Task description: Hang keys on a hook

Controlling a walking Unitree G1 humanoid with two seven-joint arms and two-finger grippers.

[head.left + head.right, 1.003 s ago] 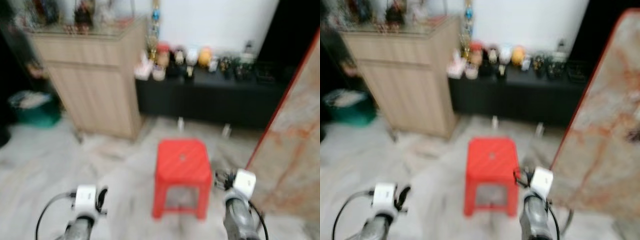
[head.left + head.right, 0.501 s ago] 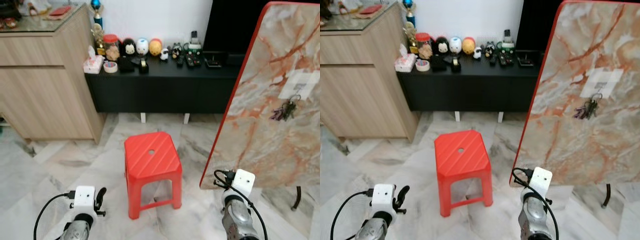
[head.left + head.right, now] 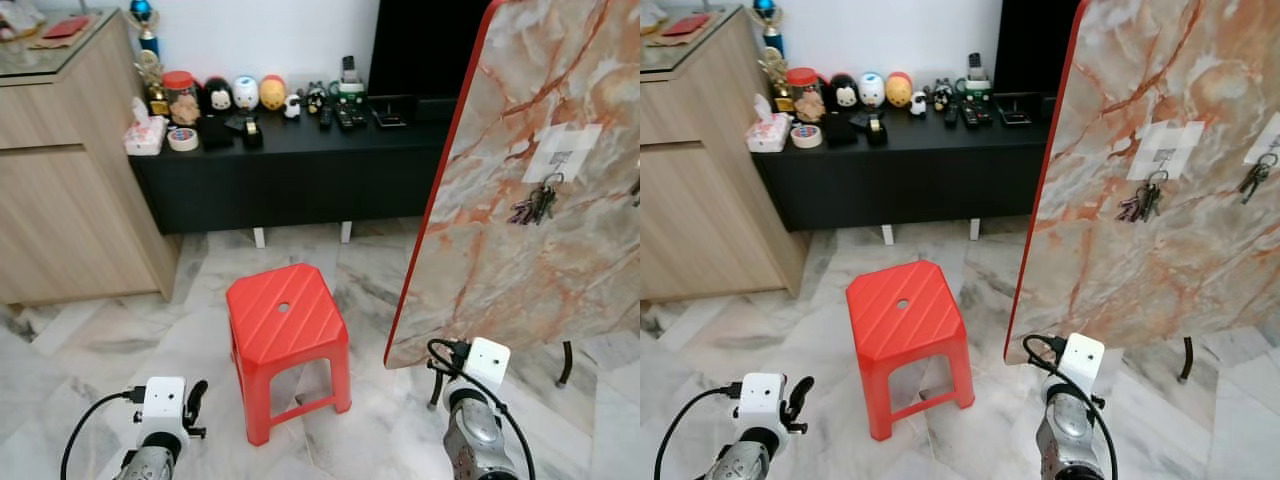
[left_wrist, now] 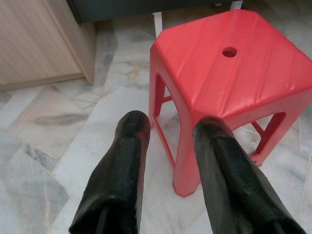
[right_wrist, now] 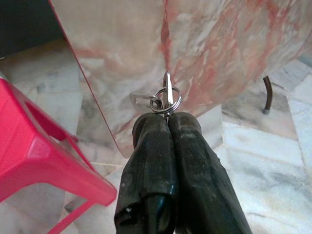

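Pinching a key ring (image 5: 165, 100) between its two black fingers (image 5: 151, 146), your right hand (image 5: 167, 117) was clamped on the keys, the metal rings and a key sticking up just past the fingertips. It was low at the right, in front of the lower edge of a marble-patterned panel (image 3: 1160, 250) with a red rim, which stood tilted on thin dark legs over the marble floor (image 3: 90, 350). High on that panel, a white patch (image 3: 1164, 150) carried a hook with another bunch of keys (image 3: 1138, 203) hanging from it, and a second bunch (image 3: 1252, 178) hung further right.

Your left hand (image 4: 170, 126) was low at the left with its fingers apart and nothing between them, just beside a red plastic stool (image 3: 285, 325) that stood on the floor between the two arms. Behind the stool ran a black worktop (image 3: 300, 170) carrying small figurines and remotes, with a wooden cabinet (image 3: 60, 180) at its left.
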